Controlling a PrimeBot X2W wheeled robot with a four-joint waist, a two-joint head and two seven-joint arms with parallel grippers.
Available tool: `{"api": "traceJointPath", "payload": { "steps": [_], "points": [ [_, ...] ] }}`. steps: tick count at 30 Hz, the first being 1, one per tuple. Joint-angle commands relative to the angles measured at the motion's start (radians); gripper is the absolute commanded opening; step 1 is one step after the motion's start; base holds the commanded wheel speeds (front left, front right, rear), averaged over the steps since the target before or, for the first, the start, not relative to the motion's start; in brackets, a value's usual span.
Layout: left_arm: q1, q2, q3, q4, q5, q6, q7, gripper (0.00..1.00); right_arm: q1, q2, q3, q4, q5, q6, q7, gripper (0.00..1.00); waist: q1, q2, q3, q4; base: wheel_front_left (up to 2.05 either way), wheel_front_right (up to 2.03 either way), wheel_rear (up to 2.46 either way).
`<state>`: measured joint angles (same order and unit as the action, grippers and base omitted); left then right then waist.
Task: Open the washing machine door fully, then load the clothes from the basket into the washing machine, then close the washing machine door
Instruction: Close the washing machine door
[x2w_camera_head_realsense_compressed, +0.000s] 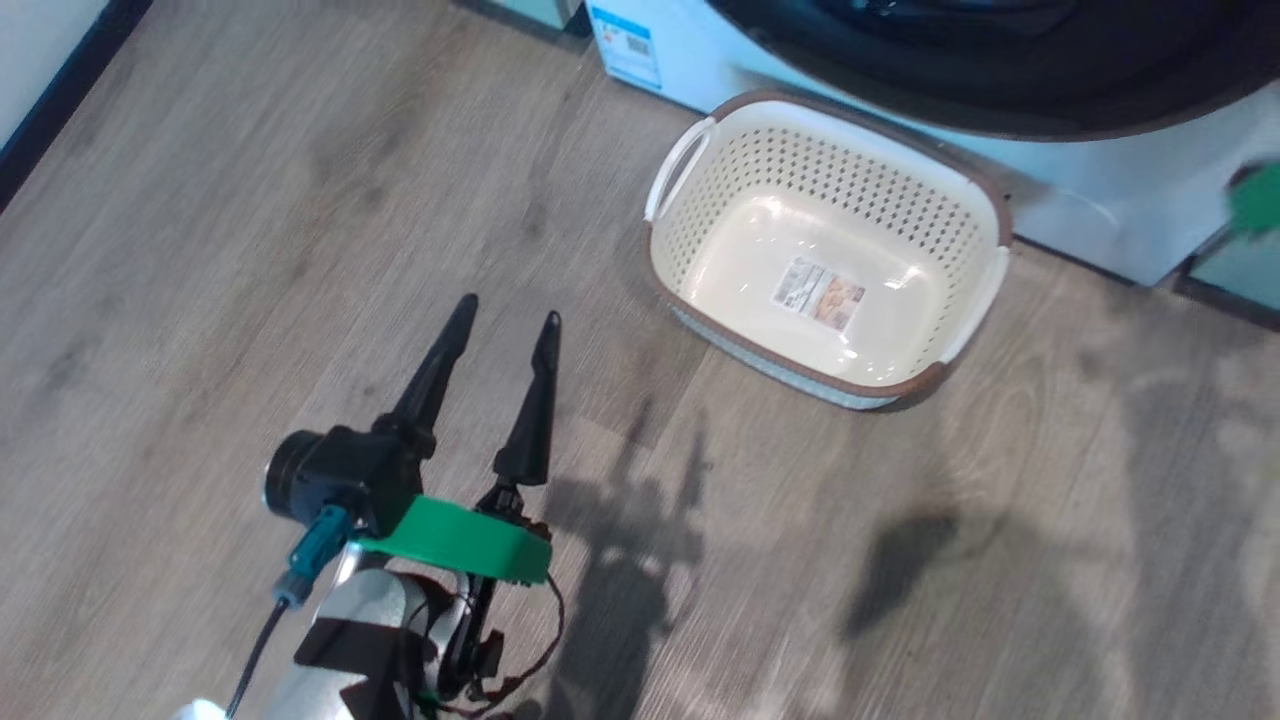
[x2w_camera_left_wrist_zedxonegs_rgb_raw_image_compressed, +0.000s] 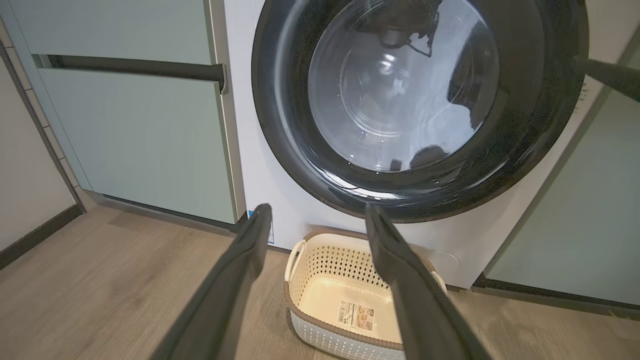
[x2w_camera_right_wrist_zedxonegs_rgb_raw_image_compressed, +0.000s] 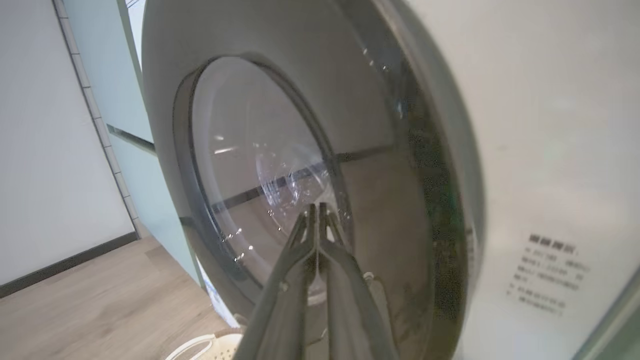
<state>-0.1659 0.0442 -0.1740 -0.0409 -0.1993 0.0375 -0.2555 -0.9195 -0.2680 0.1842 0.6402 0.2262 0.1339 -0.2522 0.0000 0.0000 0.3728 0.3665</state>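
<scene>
The washing machine (x2w_camera_head_realsense_compressed: 1100, 190) stands at the top of the head view, its white front (x2w_camera_left_wrist_zedxonegs_rgb_raw_image_compressed: 250, 150) facing me. The round black washing machine door (x2w_camera_left_wrist_zedxonegs_rgb_raw_image_compressed: 400, 100) lies flush against it, glass bowl at its centre. On the floor just before it sits the cream basket (x2w_camera_head_realsense_compressed: 760, 170), with just a label on its bottom. The clothes are out of view. My left gripper (x2w_camera_head_realsense_compressed: 509, 309) hangs open and empty over the floor left of the basket (x2w_camera_left_wrist_zedxonegs_rgb_raw_image_compressed: 325, 260). My right gripper (x2w_camera_right_wrist_zedxonegs_rgb_raw_image_compressed: 317, 206) is shut on nothing, its tips close to the door's (x2w_camera_right_wrist_zedxonegs_rgb_raw_image_compressed: 400, 150) glass.
Pale-green cabinets (x2w_camera_left_wrist_zedxonegs_rgb_raw_image_compressed: 135, 140) flank the washer on both sides (x2w_camera_left_wrist_zedxonegs_rgb_raw_image_compressed: 575, 225). A white wall with a dark skirting (x2w_camera_head_realsense_compressed: 60, 90) runs along the left. Wooden floor spreads around the basket. A blue-and-white sticker (x2w_camera_head_realsense_compressed: 625, 45) marks the washer's lower corner.
</scene>
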Motion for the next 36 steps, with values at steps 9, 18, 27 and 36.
{"api": "traceJointPath", "payload": {
  "steps": [9,18,27,36],
  "points": [
    [0.033,0.022,0.066,-0.009,0.026,-0.022,-0.006,1.00,0.274,0.071,0.031,-0.185,0.039,-0.003,-0.009,0.00,0.0000,0.0000,-0.107,-0.097,0.00,0.00,0.00],
    [0.059,0.052,0.081,0.005,0.023,-0.033,-0.005,1.00,0.503,0.118,-0.004,-0.310,0.042,-0.003,-0.009,0.00,0.0000,0.0000,-0.182,-0.200,0.00,0.00,0.00],
    [0.098,0.075,0.098,-0.011,0.013,-0.019,0.023,1.00,0.653,0.166,-0.043,-0.387,0.019,-0.003,-0.009,1.00,0.0000,0.0000,-0.242,-0.297,0.00,0.00,0.00],
    [0.136,0.091,0.109,-0.024,0.001,-0.008,0.050,1.00,0.814,0.200,-0.119,-0.484,0.001,-0.003,0.017,1.00,0.0000,0.0000,-0.294,-0.349,0.00,0.00,0.00]
  ]
}}
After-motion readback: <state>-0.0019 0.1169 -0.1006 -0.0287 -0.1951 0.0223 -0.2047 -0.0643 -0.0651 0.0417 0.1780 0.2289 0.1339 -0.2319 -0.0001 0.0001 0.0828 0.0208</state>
